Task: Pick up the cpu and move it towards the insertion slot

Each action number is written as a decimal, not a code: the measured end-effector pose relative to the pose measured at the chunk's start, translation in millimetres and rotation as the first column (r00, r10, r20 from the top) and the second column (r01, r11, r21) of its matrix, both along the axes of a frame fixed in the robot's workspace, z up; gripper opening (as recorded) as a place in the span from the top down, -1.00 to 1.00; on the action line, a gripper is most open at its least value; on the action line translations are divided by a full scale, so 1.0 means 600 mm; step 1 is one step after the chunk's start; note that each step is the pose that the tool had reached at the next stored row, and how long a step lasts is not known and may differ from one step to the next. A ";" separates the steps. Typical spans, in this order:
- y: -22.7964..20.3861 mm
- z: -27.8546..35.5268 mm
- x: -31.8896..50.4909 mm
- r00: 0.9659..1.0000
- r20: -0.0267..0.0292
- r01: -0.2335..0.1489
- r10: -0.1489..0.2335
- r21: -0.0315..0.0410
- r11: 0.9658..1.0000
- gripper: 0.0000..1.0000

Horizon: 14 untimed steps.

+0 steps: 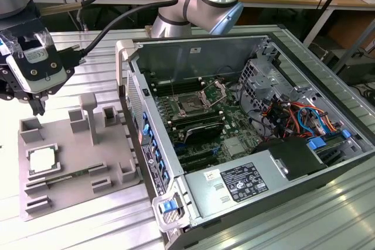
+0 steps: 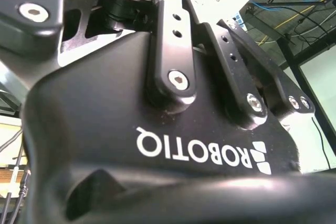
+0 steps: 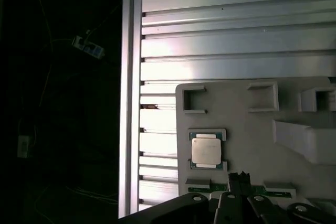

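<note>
The cpu (image 1: 42,159) is a small square chip with a pale silvery top. It lies in a raised frame on the grey tray (image 1: 76,144), at the exterior view's left. My gripper (image 1: 38,108) hangs above the tray's back edge, clear of the chip, its fingers shut on nothing. In the first wrist view the cpu (image 3: 206,150) lies flat on the tray (image 3: 252,124), just beyond the gripper (image 3: 239,178). The insertion slot (image 1: 190,106), a dark socket in a shiny metal frame, sits on the green board inside the open computer case, far from the gripper.
The open computer case (image 1: 234,121) takes up the exterior view's middle and right; its tall side wall (image 1: 132,95) stands between tray and socket. Upright grey posts (image 1: 88,115) rise from the tray. The ribbed aluminium table (image 3: 236,51) ends at an edge (image 3: 131,93). The gripper's black housing (image 2: 157,129) shows close up.
</note>
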<state>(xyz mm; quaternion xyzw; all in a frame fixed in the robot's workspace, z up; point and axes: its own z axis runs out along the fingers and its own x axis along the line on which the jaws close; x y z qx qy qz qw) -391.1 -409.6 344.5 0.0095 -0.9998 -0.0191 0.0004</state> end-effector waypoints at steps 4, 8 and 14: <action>0.0000 -0.003 0.000 1.000 0.000 0.000 0.000 0.000 1.000 0.79; 0.0000 -0.006 0.000 1.000 0.000 0.000 0.000 0.000 1.000 0.79; 0.0000 -0.010 0.000 1.000 0.000 0.000 0.000 0.000 1.000 0.79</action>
